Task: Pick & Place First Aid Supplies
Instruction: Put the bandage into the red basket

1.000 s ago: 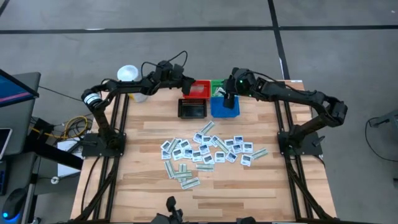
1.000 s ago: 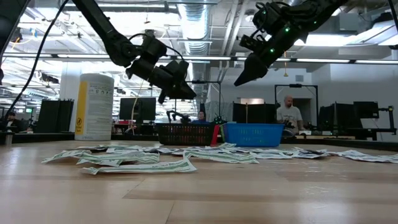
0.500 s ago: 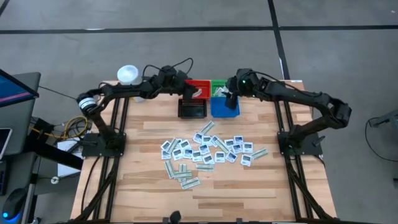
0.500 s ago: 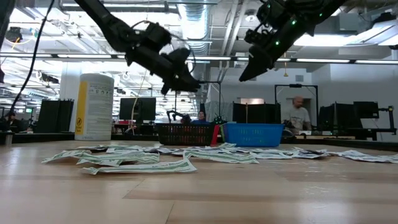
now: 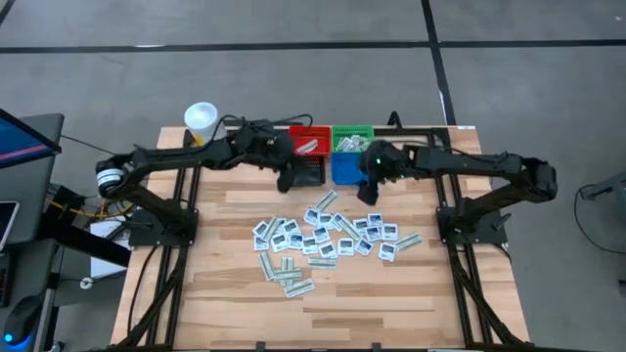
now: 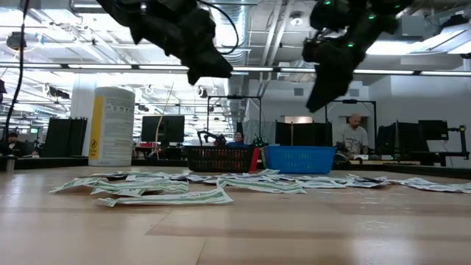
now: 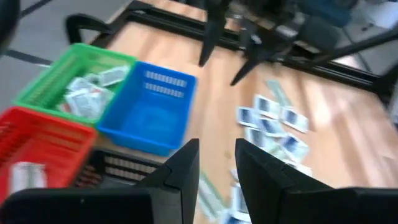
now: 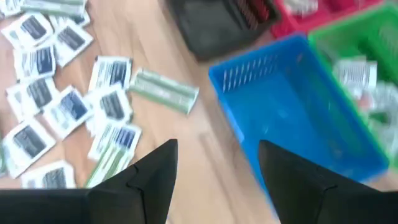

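The first aid supplies (image 5: 328,235) lie scattered on the wooden table as small white printed packets and pale green strips; they also show in the right wrist view (image 8: 62,93). A few packets lie in the green bin (image 5: 352,139) and the red bin (image 5: 309,142). My left gripper (image 5: 288,179) hangs open above the black bin (image 5: 307,172), with nothing between its fingers (image 7: 216,168). My right gripper (image 5: 371,193) hangs open and empty (image 8: 217,180) above the table, at the near edge of the blue bin (image 5: 348,168).
The four small bins stand in a block at the table's far middle. A white tub with a yellow label (image 5: 201,119) stands at the far left corner. Bare wood lies near the front edge. In the low view, people (image 6: 355,132) stand in the room beyond the table.
My left gripper has come away from over the red bin, up and toward the table's near edge, to above the black bin. My right gripper has moved from over the green and blue bins toward the near edge and has rolled. The packets on the table have not moved.
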